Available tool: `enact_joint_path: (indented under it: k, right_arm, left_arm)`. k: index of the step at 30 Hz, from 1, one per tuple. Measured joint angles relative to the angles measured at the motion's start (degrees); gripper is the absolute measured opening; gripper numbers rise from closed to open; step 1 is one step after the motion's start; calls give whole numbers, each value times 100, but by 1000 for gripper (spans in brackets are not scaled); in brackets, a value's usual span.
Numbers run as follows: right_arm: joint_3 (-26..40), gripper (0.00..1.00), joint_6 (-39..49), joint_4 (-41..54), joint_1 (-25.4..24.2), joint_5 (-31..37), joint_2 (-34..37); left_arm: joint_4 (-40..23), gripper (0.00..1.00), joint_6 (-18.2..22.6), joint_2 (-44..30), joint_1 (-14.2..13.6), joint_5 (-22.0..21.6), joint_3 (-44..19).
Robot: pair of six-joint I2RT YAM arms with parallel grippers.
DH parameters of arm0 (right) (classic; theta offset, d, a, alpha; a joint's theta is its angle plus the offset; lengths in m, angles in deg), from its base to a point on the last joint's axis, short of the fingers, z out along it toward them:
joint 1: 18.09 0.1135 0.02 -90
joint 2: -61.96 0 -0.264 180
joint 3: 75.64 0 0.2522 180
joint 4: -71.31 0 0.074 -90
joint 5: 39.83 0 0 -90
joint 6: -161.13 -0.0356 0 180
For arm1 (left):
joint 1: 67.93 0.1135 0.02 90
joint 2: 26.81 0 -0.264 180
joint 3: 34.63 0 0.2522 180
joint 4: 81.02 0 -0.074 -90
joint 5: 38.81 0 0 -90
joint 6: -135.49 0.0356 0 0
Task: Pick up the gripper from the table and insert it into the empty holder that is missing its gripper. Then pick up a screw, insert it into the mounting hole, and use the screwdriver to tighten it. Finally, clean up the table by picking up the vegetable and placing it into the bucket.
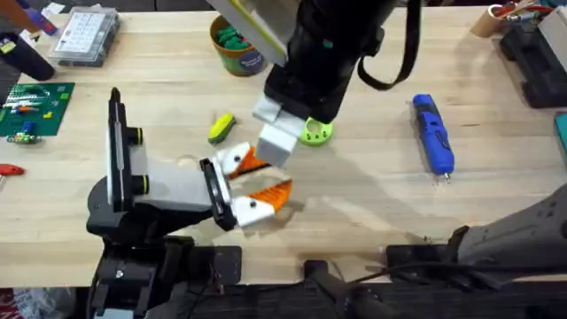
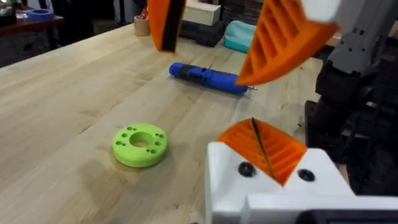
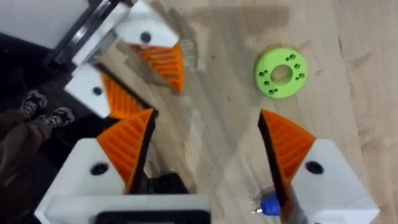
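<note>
Two orange fingers already sit in the holder (image 1: 177, 190), so with the right tool (image 3: 205, 155) wide open and empty, fetching a screw seems next.

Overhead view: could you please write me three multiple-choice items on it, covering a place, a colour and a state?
1. Where is the blue pen-shaped screwdriver?
A. on the clear plastic box
B. on the green circuit board
C. on the wooden table, right of the lime-green round disc

2. What colour are the pieces inside the small orange-brown bucket?
A. red
B. green
C. purple

3. What is the state of the yellow, green-ended toy vegetable?
A. lying on the table, outside the bucket
B. dropped into the bucket
C. standing on the disc

Key: 1 C, it lies on bare wood right of the disc; 2 B, green shows above the rim; 3 A, it rests on the wood, apart from the bucket.
</note>
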Motion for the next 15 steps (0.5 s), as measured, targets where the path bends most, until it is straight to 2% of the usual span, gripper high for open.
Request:
enact_joint_path:
  k: [2, 3, 4, 15]
  right_arm:
    - [0, 997, -1, 11, 0, -26, 0]
    - [0, 997, -1, 18, 0, -31, 0]
    - [0, 997, -3, 22, 0, -33, 0]
    - [-176, 998, -183, -147, -34, -174, -5]
  left_arm:
    - [0, 148, 1, 0, 0, 0, 0]
    - [1, 47, 12, 0, 0, 0, 0]
    - [2, 15, 20, 0, 0, 0, 0]
    - [2, 5, 21, 0, 0, 0, 0]
